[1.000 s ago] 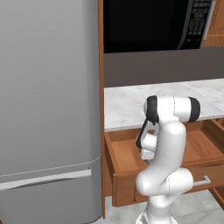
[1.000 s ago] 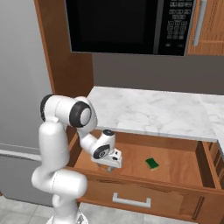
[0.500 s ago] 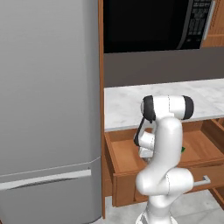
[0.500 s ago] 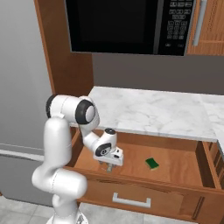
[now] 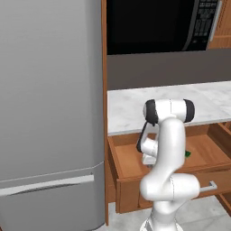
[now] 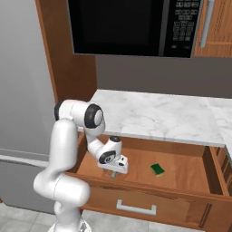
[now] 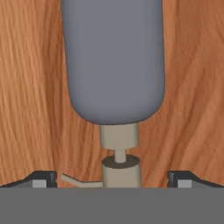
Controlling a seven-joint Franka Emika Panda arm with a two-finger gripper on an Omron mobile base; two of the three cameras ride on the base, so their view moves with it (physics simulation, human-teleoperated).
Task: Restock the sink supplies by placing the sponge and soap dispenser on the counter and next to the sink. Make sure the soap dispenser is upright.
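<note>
Down in the open wooden drawer (image 6: 190, 172) the two-finger gripper (image 7: 112, 180) hung with fingers spread wide, straddling the pump of the dark grey rounded soap bottle (image 7: 113, 61), which lay flat, evidently lining up a grab. The small green-topped sponge (image 6: 157, 169) sat further right.

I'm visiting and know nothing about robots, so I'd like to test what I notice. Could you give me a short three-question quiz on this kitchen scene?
1. True or false: the sponge lies on the counter.
2. The soap dispenser is: A) standing upright, B) lying on the drawer floor, C) hanging from the gripper.
3. Fill in: the gripper's jaws stand ____ on either side of the pump.

Key: 1 false, it is in the open drawer; 2 B; 3 open.
</note>
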